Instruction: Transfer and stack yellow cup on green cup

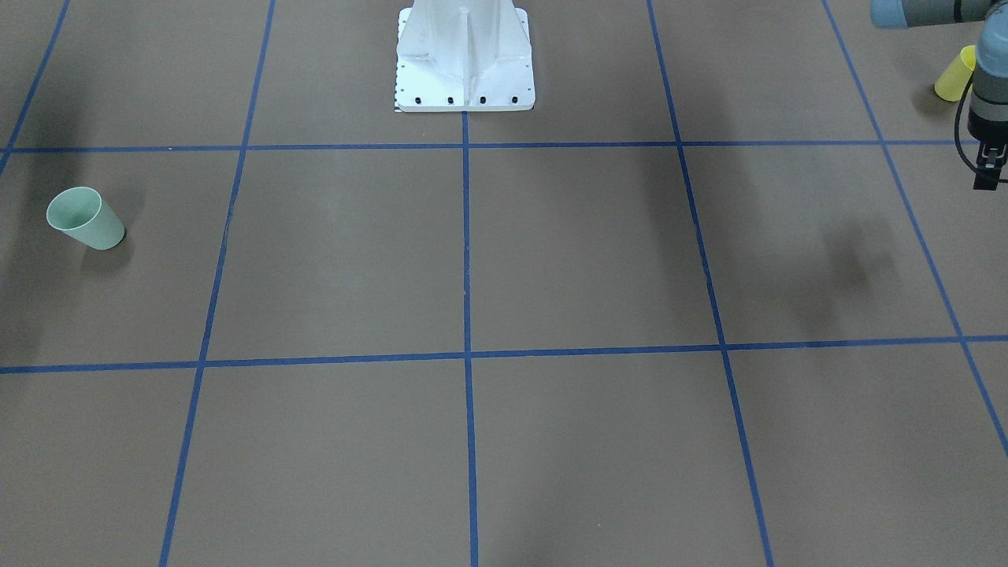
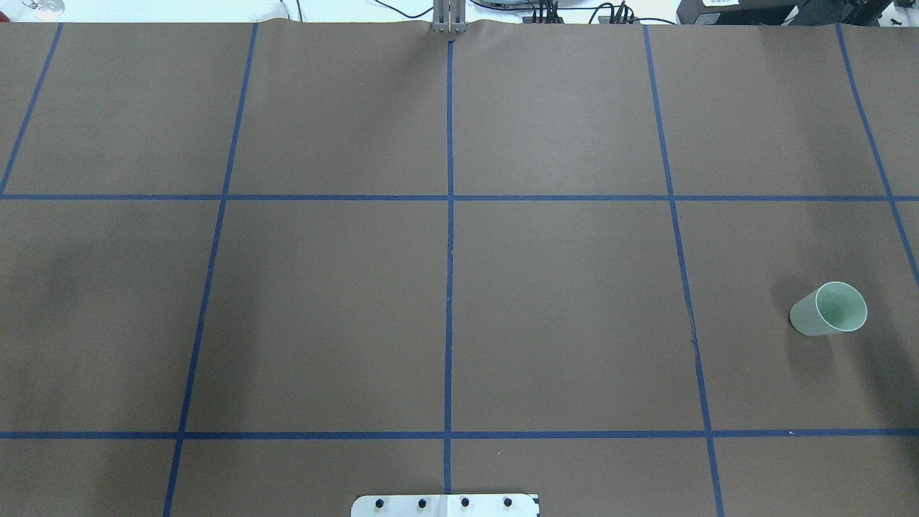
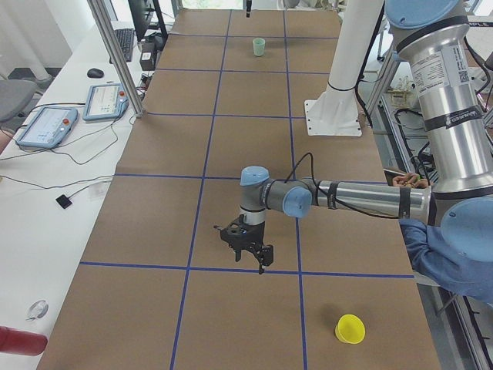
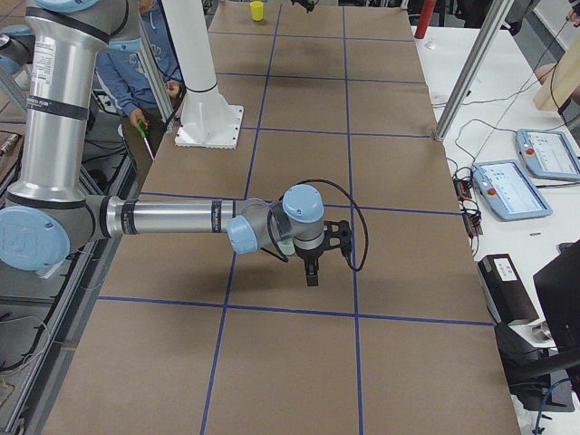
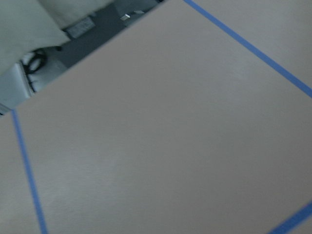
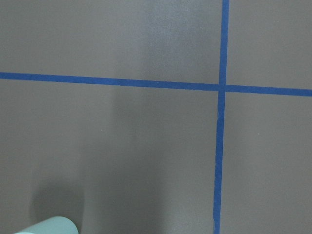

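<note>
The yellow cup point(image 1: 955, 75) stands rim up near the table's edge on my left side; it also shows in the exterior left view point(image 3: 350, 329). My left gripper point(image 1: 991, 169) hangs above the table a little way from it, looks open and holds nothing point(image 3: 250, 250). The green cup point(image 2: 829, 309) stands rim up on my right side point(image 1: 85, 218). My right gripper point(image 4: 311, 267) hovers close beside it and shows in the exterior right and left views, but I cannot tell whether it is open. The green cup's rim point(image 6: 48, 226) peeks in at the right wrist view's bottom left.
The brown table point(image 2: 560, 301) carries a grid of blue tape lines. The robot's white base point(image 1: 465, 71) stands at the table's middle near edge. Operators and teach pendants point(image 4: 507, 186) are off the table's sides.
</note>
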Controlling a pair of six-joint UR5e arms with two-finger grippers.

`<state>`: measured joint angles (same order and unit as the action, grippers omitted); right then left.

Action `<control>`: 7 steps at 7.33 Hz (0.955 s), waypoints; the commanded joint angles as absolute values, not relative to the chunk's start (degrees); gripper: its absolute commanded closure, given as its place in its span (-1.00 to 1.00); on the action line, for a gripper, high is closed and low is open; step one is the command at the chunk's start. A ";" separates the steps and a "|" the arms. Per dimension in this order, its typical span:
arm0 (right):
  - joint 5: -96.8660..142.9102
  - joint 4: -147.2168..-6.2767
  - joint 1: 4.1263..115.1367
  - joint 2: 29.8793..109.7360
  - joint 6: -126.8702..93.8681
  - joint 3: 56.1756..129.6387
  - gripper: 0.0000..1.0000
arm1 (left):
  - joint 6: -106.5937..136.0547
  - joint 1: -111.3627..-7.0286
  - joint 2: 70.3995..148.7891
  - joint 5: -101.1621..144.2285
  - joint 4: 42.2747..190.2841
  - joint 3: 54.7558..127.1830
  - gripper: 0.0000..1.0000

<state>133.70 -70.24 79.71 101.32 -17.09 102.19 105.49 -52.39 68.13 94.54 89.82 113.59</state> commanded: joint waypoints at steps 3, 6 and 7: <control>134.56 -66.98 78.13 103.18 -17.05 102.13 -1.00 | 139.33 -35.09 67.25 92.72 68.92 115.49 -0.99; 134.39 -65.93 76.20 103.36 -16.96 102.13 -1.00 | 154.05 -31.30 65.83 94.04 66.62 106.49 -0.99; 134.47 -65.74 76.20 103.97 -16.79 102.39 -1.00 | 154.25 -30.77 66.09 97.35 67.06 102.17 -0.99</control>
<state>134.45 -66.24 76.45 103.42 -16.93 102.22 152.16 -31.70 66.00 94.53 67.02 107.60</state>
